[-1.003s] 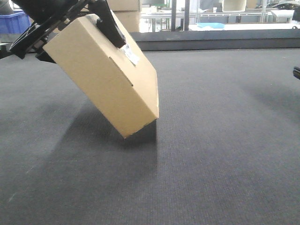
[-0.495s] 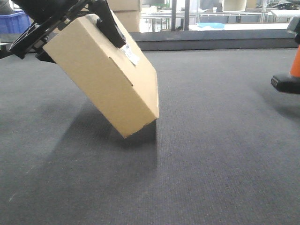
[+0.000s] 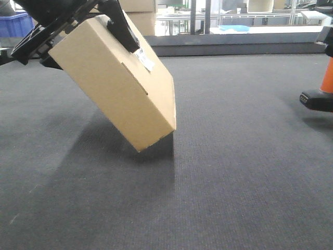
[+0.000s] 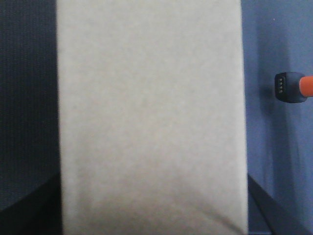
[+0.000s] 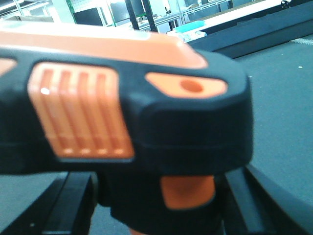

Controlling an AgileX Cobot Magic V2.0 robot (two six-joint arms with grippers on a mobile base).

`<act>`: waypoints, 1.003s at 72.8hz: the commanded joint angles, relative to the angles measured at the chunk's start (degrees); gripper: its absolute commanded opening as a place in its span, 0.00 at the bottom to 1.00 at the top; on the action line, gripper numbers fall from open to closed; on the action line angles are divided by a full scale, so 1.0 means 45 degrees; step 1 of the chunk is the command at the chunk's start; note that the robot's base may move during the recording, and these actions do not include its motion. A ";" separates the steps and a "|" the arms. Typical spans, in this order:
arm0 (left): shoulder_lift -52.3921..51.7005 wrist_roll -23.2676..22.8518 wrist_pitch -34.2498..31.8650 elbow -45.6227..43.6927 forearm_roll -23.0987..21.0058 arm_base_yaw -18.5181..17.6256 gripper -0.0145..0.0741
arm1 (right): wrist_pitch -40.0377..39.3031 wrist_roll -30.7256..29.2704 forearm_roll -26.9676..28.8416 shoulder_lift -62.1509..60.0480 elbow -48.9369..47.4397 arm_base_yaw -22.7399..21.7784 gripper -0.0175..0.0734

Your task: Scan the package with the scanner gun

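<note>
The package (image 3: 117,86), a plain tan cardboard box with a small white label (image 3: 144,60) on its upper face, hangs tilted at the upper left. Its low corner is close to the carpet; I cannot tell whether it touches. My left gripper (image 3: 83,44) is shut on its upper end, and the box (image 4: 149,107) fills the left wrist view. The scanner gun (image 3: 318,96) shows its orange handle and black base at the right edge. Its black and orange head (image 5: 137,112) fills the right wrist view, with my right gripper (image 5: 156,208) shut on it.
Dark grey carpet (image 3: 234,172) covers the floor. A low dark ledge (image 3: 234,46) runs across the back. A blue crate (image 3: 13,23) stands at the far left and stacked cardboard boxes (image 3: 139,13) behind the package. The scanner's base (image 4: 288,87) sits right of the box.
The scanner gun has come in from the right edge and then dropped a little lower. The package and the left gripper have not moved.
</note>
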 commanded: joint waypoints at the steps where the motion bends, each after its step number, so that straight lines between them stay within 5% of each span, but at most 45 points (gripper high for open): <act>1: -0.0040 -0.0001 -0.0234 -0.0012 -0.0181 -0.0082 0.04 | -0.0677 -0.0016 0.0034 -0.0030 -0.0066 -0.0049 0.01; 23: -0.0040 -0.0001 -0.0206 -0.0012 -0.0181 -0.0082 0.04 | -0.1373 -0.0016 -0.0504 0.0643 -0.0066 -0.0049 0.05; 51: -0.0040 -0.0001 -0.0177 -0.0012 -0.0181 -0.0082 0.04 | -0.1373 -0.0016 -0.0562 0.0643 -0.0066 -0.0049 0.62; 73: -0.0040 -0.0001 -0.0177 -0.0012 -0.0181 -0.0082 0.04 | -0.1321 -0.0016 -0.1147 0.0643 -0.0042 -0.0049 0.72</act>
